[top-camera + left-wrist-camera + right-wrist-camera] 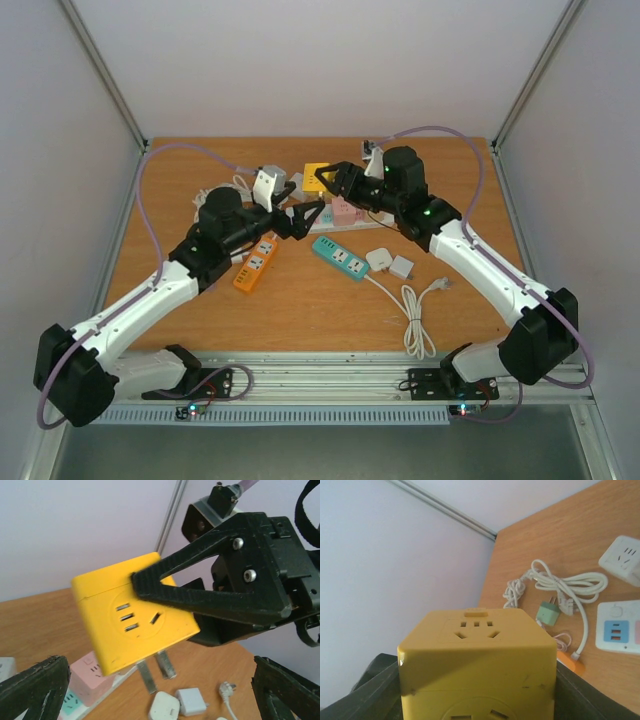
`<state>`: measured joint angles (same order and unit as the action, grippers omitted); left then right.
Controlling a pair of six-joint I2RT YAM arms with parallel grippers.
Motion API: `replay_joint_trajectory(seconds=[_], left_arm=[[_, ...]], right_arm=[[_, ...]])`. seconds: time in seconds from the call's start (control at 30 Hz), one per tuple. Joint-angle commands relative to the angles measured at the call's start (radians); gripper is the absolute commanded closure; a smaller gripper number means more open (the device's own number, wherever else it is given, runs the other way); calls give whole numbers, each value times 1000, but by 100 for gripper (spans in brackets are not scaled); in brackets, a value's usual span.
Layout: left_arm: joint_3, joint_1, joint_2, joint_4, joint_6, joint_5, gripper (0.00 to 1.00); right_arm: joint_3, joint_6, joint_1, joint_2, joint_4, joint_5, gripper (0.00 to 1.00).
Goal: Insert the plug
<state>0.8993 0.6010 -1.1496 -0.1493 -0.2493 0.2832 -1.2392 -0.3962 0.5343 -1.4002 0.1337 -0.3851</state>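
A yellow cube plug adapter point(316, 176) with two flat metal prongs point(157, 670) on its underside is held in the air over the back of the table. My right gripper point(325, 182) is shut on it; its black fingers point(210, 597) clamp the cube's sides. The cube fills the lower middle of the right wrist view point(477, 660). In the left wrist view the cube point(132, 625) hangs with its prongs pointing down, above a pink socket cube point(87, 677) on a white strip. My left gripper point(303, 216) is open and empty, just near of the cube, its fingers point(35, 690) spread wide.
A teal power strip point(340, 258), an orange strip point(257, 262), two white adapters point(380, 260) and a coiled white cable point(415, 315) lie on the wooden table point(300, 320). A white cube point(272, 185) stands at the back left. A green plug point(548, 614) lies by a cable.
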Motion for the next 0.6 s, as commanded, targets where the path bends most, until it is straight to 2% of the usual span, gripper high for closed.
replay_joint_trajectory(seconds=[0.0,0.07,0.23,0.43,0.57], left_arm=[[2,32,-16,-88,-35,-20,1],[5,46,-13,-78,-29,-4,1],[-56,77,7,-106,-20,-108,1],[-71,79,-42,-238,-48,-161,7],[-64,86,-94,-362,-85,-126,4]], right_arm=[[-20,-60,26,30,-45,5,45],[-38,-56,31,36,-37,-10,45],[-80,-49,36,49,21,-18,45],[-85,-115,40,65,27,-92,44],[-89,-89,50,76,85,-91,44]])
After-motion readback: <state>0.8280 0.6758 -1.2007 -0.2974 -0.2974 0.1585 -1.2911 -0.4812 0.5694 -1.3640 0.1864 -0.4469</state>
